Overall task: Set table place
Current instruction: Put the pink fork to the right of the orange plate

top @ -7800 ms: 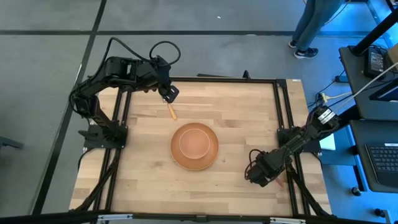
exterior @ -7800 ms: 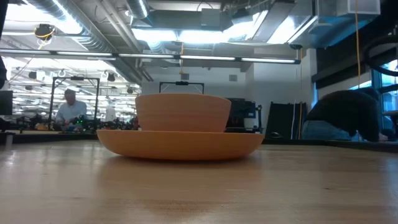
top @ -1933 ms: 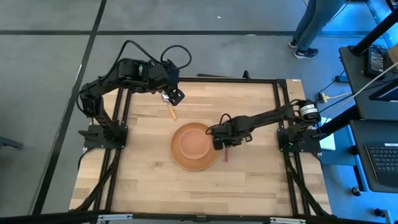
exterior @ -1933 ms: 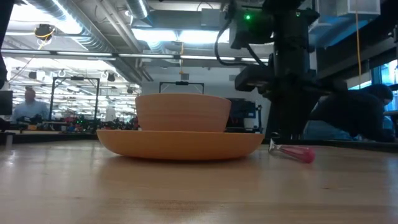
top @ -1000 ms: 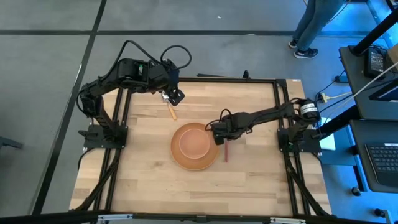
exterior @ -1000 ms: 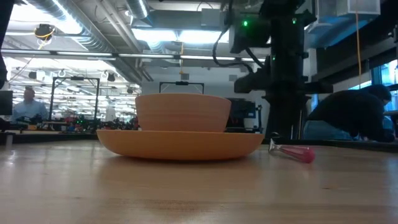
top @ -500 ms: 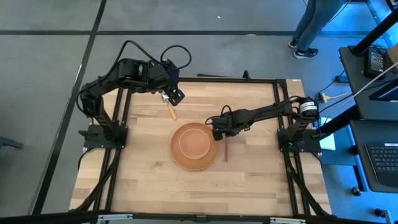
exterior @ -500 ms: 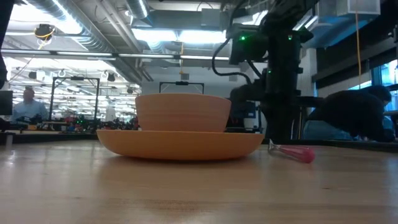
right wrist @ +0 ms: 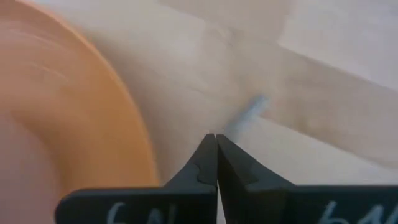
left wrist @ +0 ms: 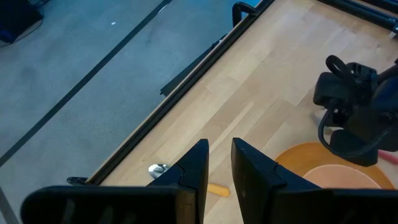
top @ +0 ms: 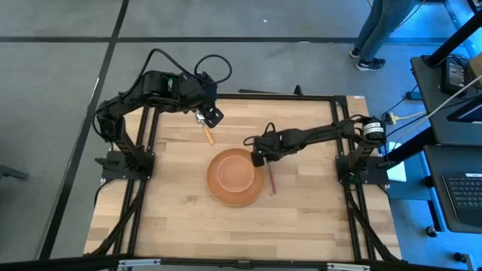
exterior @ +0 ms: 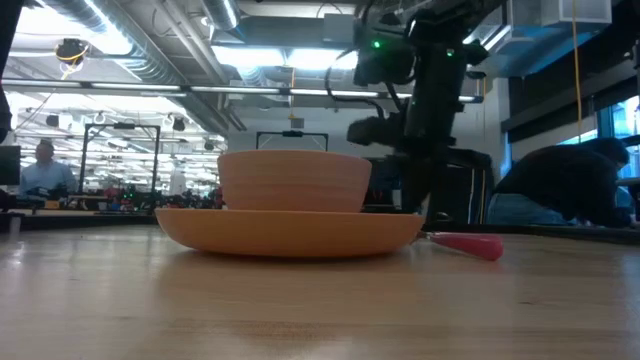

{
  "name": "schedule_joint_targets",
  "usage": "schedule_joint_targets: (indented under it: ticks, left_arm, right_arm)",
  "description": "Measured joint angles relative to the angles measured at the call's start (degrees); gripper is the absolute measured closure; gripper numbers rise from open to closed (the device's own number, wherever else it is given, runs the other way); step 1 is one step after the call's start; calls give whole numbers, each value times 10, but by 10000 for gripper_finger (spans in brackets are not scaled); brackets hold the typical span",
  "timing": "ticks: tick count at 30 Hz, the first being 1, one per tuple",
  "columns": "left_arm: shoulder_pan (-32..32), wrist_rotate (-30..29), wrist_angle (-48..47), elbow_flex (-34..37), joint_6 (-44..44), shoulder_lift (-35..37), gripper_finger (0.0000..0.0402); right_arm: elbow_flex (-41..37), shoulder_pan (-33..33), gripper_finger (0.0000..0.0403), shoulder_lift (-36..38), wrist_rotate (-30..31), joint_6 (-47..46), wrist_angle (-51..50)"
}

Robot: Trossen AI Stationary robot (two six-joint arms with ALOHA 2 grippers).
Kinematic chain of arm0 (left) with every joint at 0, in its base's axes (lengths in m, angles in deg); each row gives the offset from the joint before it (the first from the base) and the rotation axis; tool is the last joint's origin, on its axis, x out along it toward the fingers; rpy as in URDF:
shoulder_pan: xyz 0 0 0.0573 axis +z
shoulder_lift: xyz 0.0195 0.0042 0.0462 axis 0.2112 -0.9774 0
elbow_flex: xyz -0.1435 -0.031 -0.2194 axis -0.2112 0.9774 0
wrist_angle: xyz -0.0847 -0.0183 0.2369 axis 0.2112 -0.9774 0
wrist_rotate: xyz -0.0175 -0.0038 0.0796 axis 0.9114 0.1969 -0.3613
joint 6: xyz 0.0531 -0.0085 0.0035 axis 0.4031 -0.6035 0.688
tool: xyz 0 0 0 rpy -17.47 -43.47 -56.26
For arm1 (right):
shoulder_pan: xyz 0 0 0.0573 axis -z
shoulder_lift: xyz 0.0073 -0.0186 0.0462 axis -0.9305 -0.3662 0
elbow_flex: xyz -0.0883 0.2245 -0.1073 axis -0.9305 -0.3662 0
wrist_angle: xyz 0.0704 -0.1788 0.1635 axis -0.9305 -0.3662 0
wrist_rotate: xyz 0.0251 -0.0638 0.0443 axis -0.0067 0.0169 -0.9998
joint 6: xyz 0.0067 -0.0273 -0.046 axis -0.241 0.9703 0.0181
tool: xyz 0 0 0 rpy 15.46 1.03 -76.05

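Note:
The pale-orange bowl (top: pixel 236 173) stands in the wide orange plate (top: pixel 215 192) at the table's middle; both show in the low view, bowl (exterior: pixel 293 180) on plate (exterior: pixel 290 232). The red-handled fork (top: pixel 270 182) lies on the planks right of the plate (exterior: pixel 465 243). My right gripper (top: pixel 257 158) is shut, low beside the plate's far-right rim, at the fork's metal end (right wrist: pixel 249 115). The wooden-handled spoon (top: pixel 207 135) lies at the far left. My left gripper (top: pixel 208 116) hovers over it, narrowly open and empty (left wrist: pixel 219 162). My right gripper points its shut fingertips (right wrist: pixel 211 146) down at the planks, right at the fork's metal end (right wrist: pixel 249 115) and beside the plate's rim (right wrist: pixel 134 137). Whether they touch the fork, I cannot tell. The fork lies flat on the table.
The black metal frame (top: pixel 343 135) edges the table. Bare planks (top: pixel 226 233) lie along the near side. A person (top: pixel 380 30) stands on the floor beyond the far right corner. My right arm (left wrist: pixel 354 118) also shows in the left wrist view.
My right gripper has gone toward the table's far edge and a little left, along the plate's right rim, and has closed. The fork's metal end has swung a little toward the plate, while its red handle stays about where it was.

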Motion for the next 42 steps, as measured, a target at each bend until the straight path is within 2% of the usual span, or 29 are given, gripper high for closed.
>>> schedule_joint_targets:
  ticks: [3,8,34,42]
  left_arm:
    - [0,0,0,0,0,0,339]
    - [0,0,0,0,-1,0,339]
    - [0,0,0,0,-14,0,339]
    - [0,0,0,0,-13,0,339]
  right_arm:
    - [3,4,403,0,8,10,26]
    - [2,4,403,0,16,11,-6]
    - [-1,1,403,-1,-14,8,-19]
    - [-2,-1,403,-44,-10,17,21]
